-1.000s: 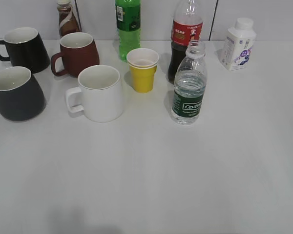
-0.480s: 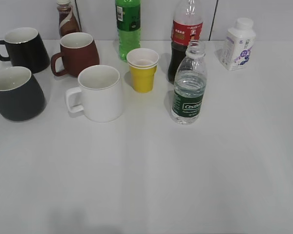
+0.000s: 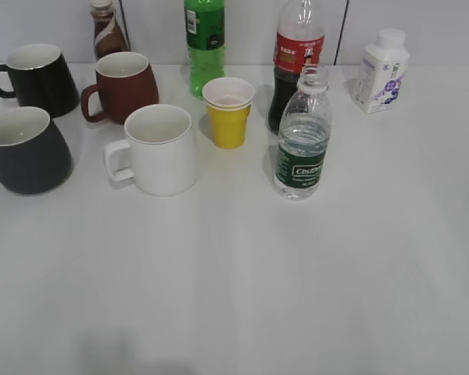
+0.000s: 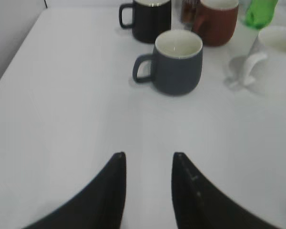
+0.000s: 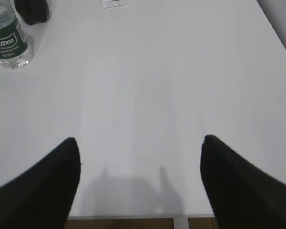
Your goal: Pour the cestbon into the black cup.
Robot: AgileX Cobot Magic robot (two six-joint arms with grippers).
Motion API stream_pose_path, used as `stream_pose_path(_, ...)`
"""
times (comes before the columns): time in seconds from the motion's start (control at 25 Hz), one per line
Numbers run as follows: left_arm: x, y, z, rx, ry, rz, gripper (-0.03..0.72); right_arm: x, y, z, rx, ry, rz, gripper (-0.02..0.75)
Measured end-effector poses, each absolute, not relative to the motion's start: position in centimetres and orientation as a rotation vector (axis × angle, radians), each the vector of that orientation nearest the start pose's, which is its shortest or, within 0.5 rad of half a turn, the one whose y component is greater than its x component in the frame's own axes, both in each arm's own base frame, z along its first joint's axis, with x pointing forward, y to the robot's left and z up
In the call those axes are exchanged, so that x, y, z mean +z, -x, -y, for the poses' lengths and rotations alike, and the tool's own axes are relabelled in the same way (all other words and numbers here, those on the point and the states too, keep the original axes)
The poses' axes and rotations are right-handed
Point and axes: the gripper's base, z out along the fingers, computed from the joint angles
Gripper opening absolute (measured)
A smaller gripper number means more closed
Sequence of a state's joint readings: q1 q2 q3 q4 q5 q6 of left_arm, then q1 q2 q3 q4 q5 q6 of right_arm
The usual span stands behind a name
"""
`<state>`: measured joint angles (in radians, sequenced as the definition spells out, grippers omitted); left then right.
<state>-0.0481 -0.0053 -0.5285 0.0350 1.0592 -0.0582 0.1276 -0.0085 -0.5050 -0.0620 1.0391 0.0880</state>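
The cestbon (image 3: pixel 302 134) is a clear uncapped bottle with a dark green label, upright right of the table's middle; it also shows at the top left of the right wrist view (image 5: pixel 7 37). The black cup (image 3: pixel 25 150), matte charcoal with a white inside, stands at the left edge, and shows in the left wrist view (image 4: pixel 176 62). Neither gripper shows in the exterior view. My left gripper (image 4: pixel 148 155) is open and empty, well short of the black cup. My right gripper (image 5: pixel 140 139) is wide open and empty near the table's front edge.
A white mug (image 3: pixel 158 148), a yellow paper cup (image 3: pixel 229 112), a maroon mug (image 3: pixel 125 84) and a glossy black mug (image 3: pixel 37 76) stand left of the cestbon. A green bottle (image 3: pixel 205 43), a cola bottle (image 3: pixel 295 55), a brown bottle (image 3: pixel 108 31) and a white bottle (image 3: pixel 381 72) line the back.
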Motion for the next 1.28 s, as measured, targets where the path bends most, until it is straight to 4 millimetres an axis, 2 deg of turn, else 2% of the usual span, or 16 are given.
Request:
stream_pose_path(0.08,29.5,0.4,-0.3,-0.032,0.010,-1.948,0.247,28.0,0.5,0.6,0.064,0.037,-2.008,0.589)
stream_pose_path(0.16,31.1,-0.6,-0.3,-0.020,0.004,-1.803,0.247,28.0,0.5,0.6,0.064,0.037,-2.008,0.589)
stream_pose_path(0.24,33.1,-2.0,-0.4,0.018,-0.018,-1.595,0.247,28.0,0.5,0.6,0.064,0.037,-2.008,0.589)
stream_pose_path(0.36,34.8,-4.5,-0.1,0.055,-0.067,-1.401,0.247,28.0,0.5,0.6,0.064,0.037,-2.008,0.589)
stream_pose_path(0.52,34.4,-9.1,0.4,0.049,-0.106,-1.437,0.247,28.0,0.5,0.6,0.064,0.037,-2.008,0.589)
stream_pose_path(0.64,32.6,-13.3,0.7,0.044,-0.129,-1.580,0.247,28.0,0.5,0.6,0.064,0.037,-2.008,0.589)
stream_pose_path(0.8,29.5,-18.2,1.2,-0.001,-0.143,-1.634,0.247,28.0,0.5,0.6,0.064,0.037,-2.008,0.589)
stream_pose_path(0.92,26.9,-20.4,1.0,-0.021,-0.106,-1.664,0.247,28.0,0.5,0.6,0.064,0.037,-2.008,0.589)
stream_pose_path(1.04,23.6,-21.4,-0.5,0.005,-0.010,-1.718,0.247,28.0,0.5,0.6,0.064,0.037,-2.008,0.589)
stream_pose_path(1.16,20.2,-20.4,-1.6,0.022,0.083,-1.760,0.247,28.0,0.5,0.6,0.064,0.037,-2.008,0.589)
stream_pose_path(1.28,18.1,-19.3,-1.4,0.016,0.066,-1.810,0.247,28.0,0.5,0.6,0.064,0.037,-2.008,0.589)
